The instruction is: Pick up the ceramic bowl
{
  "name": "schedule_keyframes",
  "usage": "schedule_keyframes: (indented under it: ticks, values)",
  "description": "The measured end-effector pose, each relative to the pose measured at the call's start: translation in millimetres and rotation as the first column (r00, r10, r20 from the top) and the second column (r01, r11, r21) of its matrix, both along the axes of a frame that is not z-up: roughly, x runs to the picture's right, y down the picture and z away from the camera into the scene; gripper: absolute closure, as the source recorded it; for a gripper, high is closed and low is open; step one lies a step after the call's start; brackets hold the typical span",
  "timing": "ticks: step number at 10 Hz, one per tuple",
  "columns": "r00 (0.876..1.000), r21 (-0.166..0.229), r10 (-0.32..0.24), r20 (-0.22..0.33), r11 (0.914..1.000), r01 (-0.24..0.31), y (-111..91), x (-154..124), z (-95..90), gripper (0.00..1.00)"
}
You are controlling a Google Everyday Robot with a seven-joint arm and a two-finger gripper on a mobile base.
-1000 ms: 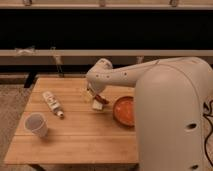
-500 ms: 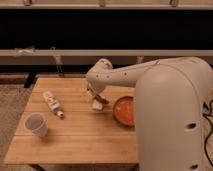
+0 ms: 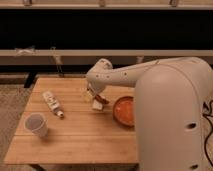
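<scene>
Looming nearest, the arm (image 3: 170,110) hides the right part of the ceramic bowl (image 3: 123,111) on the table's (image 3: 80,142) right side, well apart from the cup (image 3: 36,124) at front left. Just beyond, the gripper (image 3: 98,101) hangs low beside the bowl's left rim, probably lining up a grasp; open or closed, I cannot tell.

Glossy orange-red ceramic bowl (image 3: 124,111) with paler centre; objects just beside it seem cream and reddish-brown; table (image 3: 80,135) light planked wood
</scene>
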State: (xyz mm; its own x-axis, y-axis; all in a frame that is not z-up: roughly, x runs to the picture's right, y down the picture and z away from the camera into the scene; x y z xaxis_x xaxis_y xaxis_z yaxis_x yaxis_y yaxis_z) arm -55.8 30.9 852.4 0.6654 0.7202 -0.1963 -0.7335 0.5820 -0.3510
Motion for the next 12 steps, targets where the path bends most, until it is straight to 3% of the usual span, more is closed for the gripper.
schedule_keyframes:
  ticks: [9,12]
  values:
    - [1.0,-0.001,-0.002,-0.005,1.0,0.002,-1.5,0.4,0.6,0.2]
    - [0.998,-0.033,0.022,-0.052,0.9992,-0.024,-6.4,31.3,14.6,0.2]
